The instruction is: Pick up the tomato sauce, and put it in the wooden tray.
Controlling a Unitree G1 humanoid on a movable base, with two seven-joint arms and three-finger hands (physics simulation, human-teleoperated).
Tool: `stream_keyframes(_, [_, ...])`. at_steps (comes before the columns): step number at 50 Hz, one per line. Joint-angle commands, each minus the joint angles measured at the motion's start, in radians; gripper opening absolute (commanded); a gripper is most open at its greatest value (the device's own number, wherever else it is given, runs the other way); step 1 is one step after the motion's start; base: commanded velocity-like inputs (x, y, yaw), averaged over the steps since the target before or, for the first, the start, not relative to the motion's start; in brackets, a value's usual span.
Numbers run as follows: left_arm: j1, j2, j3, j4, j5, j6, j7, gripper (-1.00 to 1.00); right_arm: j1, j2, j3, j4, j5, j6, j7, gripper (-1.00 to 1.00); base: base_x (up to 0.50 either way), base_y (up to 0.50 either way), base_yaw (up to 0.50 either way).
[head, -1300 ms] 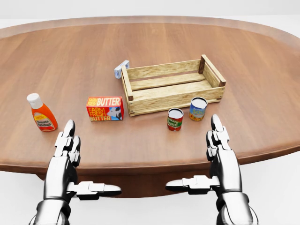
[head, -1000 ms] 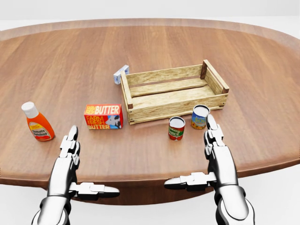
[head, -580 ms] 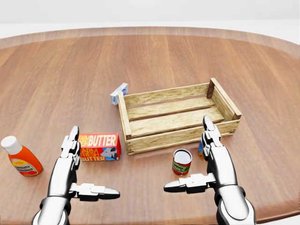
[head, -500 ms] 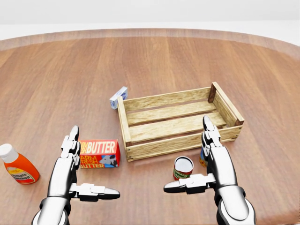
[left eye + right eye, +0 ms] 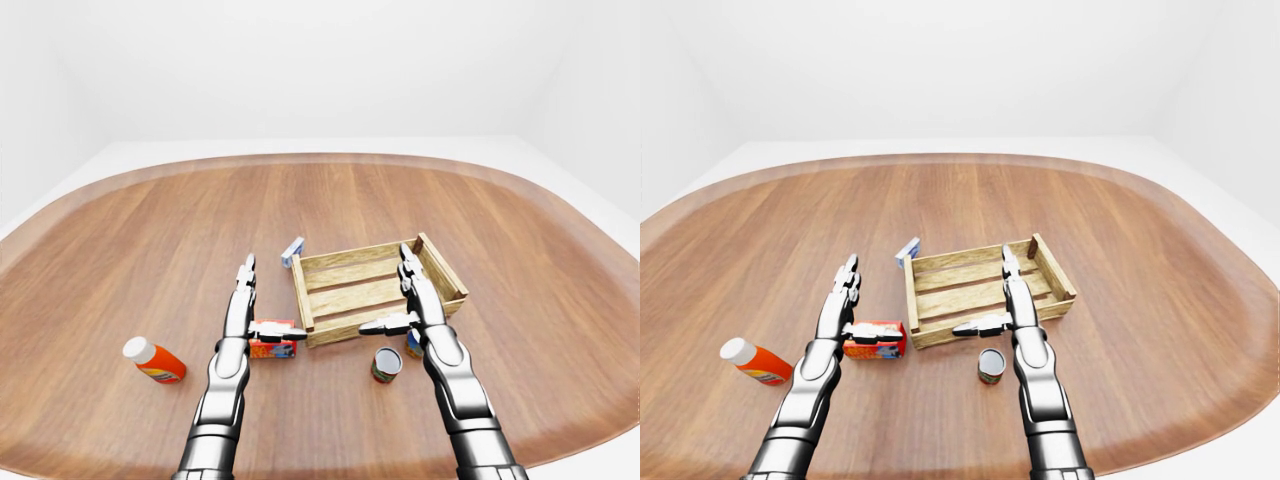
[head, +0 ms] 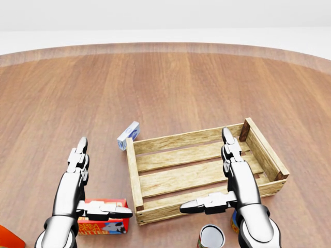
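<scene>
The tomato sauce is a small can [image 5: 386, 364] with a red and green label, standing upright on the wooden table just below the wooden tray [image 5: 375, 290]. The slatted tray holds nothing. In the head view only the can's top [image 6: 211, 236] shows at the bottom edge. My right hand [image 6: 204, 169] hovers open over the tray's near wall, above and just right of the can, not touching it. My left hand [image 6: 106, 175] is open too, raised above the butter box [image 6: 101, 226].
A second can [image 5: 413, 345] stands right of the first, mostly hidden by my right hand. An orange sauce bottle [image 5: 155, 361] stands at the left. A small blue-white box [image 6: 128, 135] sits by the tray's upper left corner. The oval table [image 5: 150, 230] spreads wide all round.
The camera has moved toward the table, so the tray, cans, butter and bottle slid down the head view. Both hands keep the same open pose within the view.
</scene>
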Motion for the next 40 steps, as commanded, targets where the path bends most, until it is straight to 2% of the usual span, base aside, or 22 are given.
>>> stream_keyframes(1, [0.007, 0.000, 0.001, 0.003, 0.001, 0.000, 0.001, 1.00, 0.006, 0.001, 0.004, 0.006, -0.014, 0.000, 0.001, 1.00, 0.50, 0.00, 0.00])
stream_keyframes(14, [0.004, 0.001, 0.002, 0.004, 0.000, 0.000, 0.004, 1.00, 0.008, 0.002, 0.007, 0.008, -0.028, 0.000, -0.005, 1.00, 0.50, 0.00, 0.00])
stream_keyframes(16, [0.004, 0.001, 0.002, 0.004, 0.002, 0.000, 0.006, 1.00, 0.057, 0.007, 0.016, -0.068, 0.011, -0.082, 0.042, 1.00, 0.50, 0.00, 0.00])
stream_keyframes(17, [0.003, 0.001, 0.002, 0.004, 0.002, 0.000, 0.007, 1.00, 0.056, 0.007, 0.019, -0.081, -0.003, -0.045, 0.035, 1.00, 0.00, 0.00, 0.00])
stream_keyframes(18, [0.003, 0.002, 0.003, 0.005, 0.002, 0.000, 0.008, 1.00, 0.043, 0.006, 0.013, -0.080, 0.003, -0.024, 0.038, 1.00, 0.00, 0.00, 0.00])
stream_keyframes(20, [0.002, 0.002, 0.004, 0.006, 0.001, 0.000, 0.009, 1.00, 0.044, 0.004, 0.004, -0.133, 0.025, 0.000, 0.053, 1.00, 0.00, 0.00, 0.00])
stream_keyframes(22, [0.001, 0.003, 0.005, 0.006, -0.001, 0.000, 0.009, 1.00, 0.037, -0.005, 0.009, -0.185, -0.015, 0.000, 0.041, 1.00, 0.00, 0.00, 0.00])
stream_keyframes(25, [0.000, 0.003, 0.005, 0.008, -0.001, 0.000, 0.010, 1.00, 0.022, -0.011, -0.001, -0.327, 0.018, 0.000, 0.093, 1.00, 0.00, 0.00, 0.00])
stream_keyframes(27, [0.002, 0.003, 0.004, 0.004, 0.000, 0.000, 0.012, 1.00, -0.006, -0.030, 0.011, -0.381, -0.063, 0.000, 0.084, 1.00, 0.00, 0.00, 0.00])
stream_keyframes(30, [0.000, 0.003, 0.005, 0.006, 0.002, 0.000, 0.014, 1.00, -0.052, -0.048, 0.014, -0.487, -0.122, 0.000, 0.137, 1.00, 0.00, 0.00, 0.00])
stream_keyframes(40, [0.001, 0.003, 0.006, -0.001, 0.001, 0.000, 0.016, 1.00, -0.065, -0.057, 0.015, -0.567, -0.288, 0.000, 0.232, 1.00, 0.00, 0.00, 0.00])
